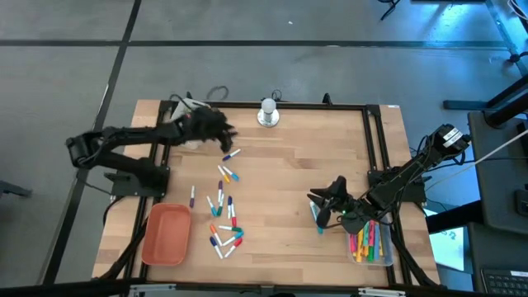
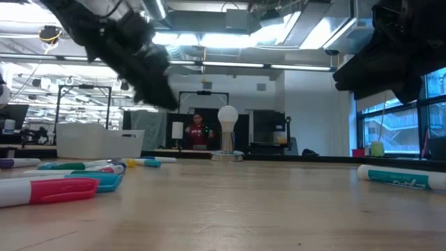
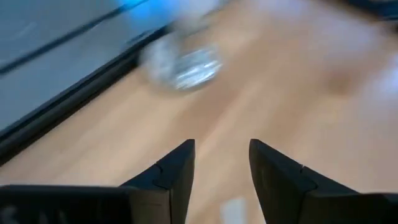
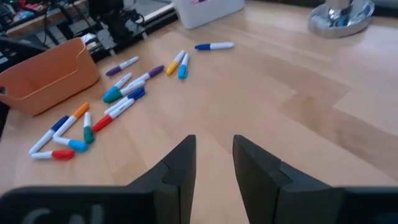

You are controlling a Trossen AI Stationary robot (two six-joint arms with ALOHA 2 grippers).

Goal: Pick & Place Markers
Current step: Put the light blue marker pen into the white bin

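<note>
Markers [image 1: 223,210], short thin pens with coloured caps, lie scattered near the wooden bench's [image 1: 289,173] left edge.
I see both grippers empty: left gripper [image 3: 222,163] and right gripper [image 4: 214,163] fingers apart; orange plastic tray [image 1: 167,234] beside the scatter.

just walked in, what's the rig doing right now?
Marker sorting, mid-run. The left gripper is up near the table's far edge, fingers apart and empty, just above a blue-capped marker. The right gripper hovers on the right side, fingers apart, nothing between them, beside a teal marker lying on the wood. A clear tray at the right front already holds several markers. A loose cluster of markers lies next to the orange tray, which looks empty.
</note>
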